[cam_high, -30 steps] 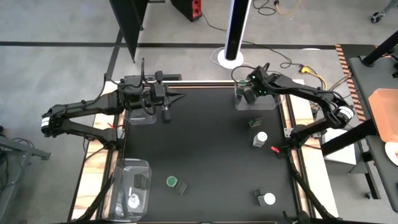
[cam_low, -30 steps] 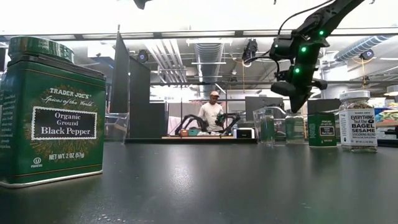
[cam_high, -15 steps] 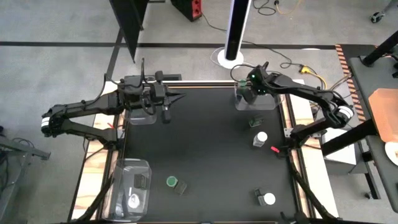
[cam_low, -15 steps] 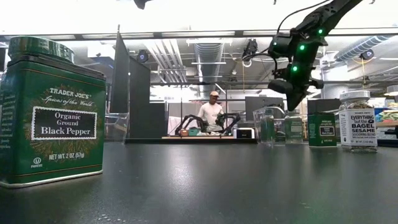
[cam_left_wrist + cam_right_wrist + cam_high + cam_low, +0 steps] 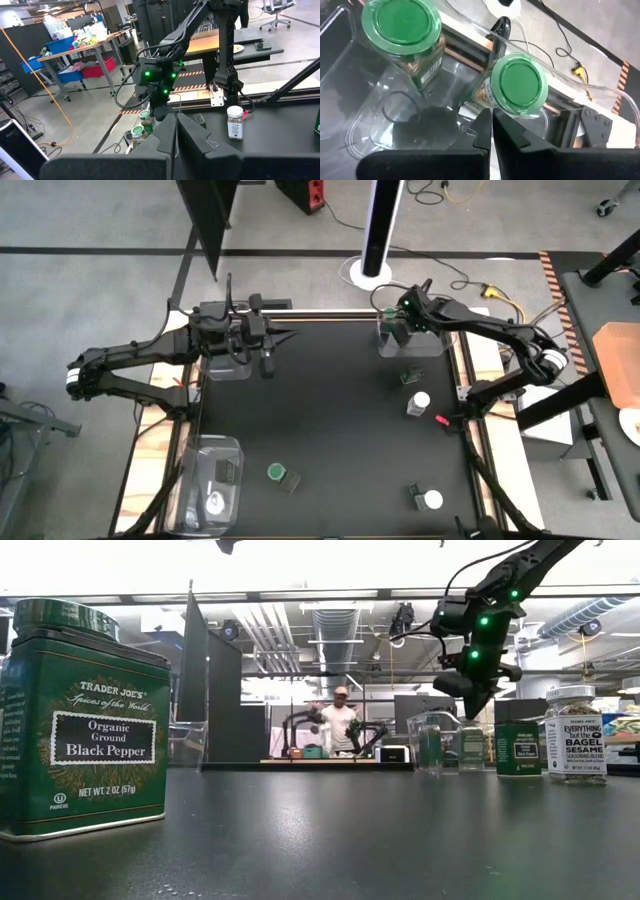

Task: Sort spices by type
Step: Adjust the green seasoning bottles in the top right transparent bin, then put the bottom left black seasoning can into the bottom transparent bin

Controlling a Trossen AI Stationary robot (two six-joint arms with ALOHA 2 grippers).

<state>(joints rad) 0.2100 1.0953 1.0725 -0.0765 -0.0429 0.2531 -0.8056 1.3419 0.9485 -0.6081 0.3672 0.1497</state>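
Two green-lidded spice jars stand in the clear tray (image 5: 436, 346) at the table's far right: both upright (image 5: 402, 25). My right gripper (image 5: 491, 117) is shut and points down into this tray, its tips beside one jar's lower side. Loose on the table are three green tins (image 5: 410, 377), a white-lidded jar (image 5: 417, 402), a green-lidded jar (image 5: 277, 472) and another white-lidded jar (image 5: 432, 500). My left gripper (image 5: 268, 365) is shut, holds nothing and hovers level by the far left tray (image 5: 222, 370). My right gripper's shut fingertips (image 5: 482, 116) come from above, slanting down, and stand right at the same jar's lower side (image 5: 481, 97). I cannot tell whether they touch it.
A third clear tray (image 5: 198, 452) at the near left holds a dark tin and a white-lidded jar. A Black Pepper tin (image 5: 80, 720) stands close to the table's near edge. The middle of the black table (image 5: 330, 420) is bare.
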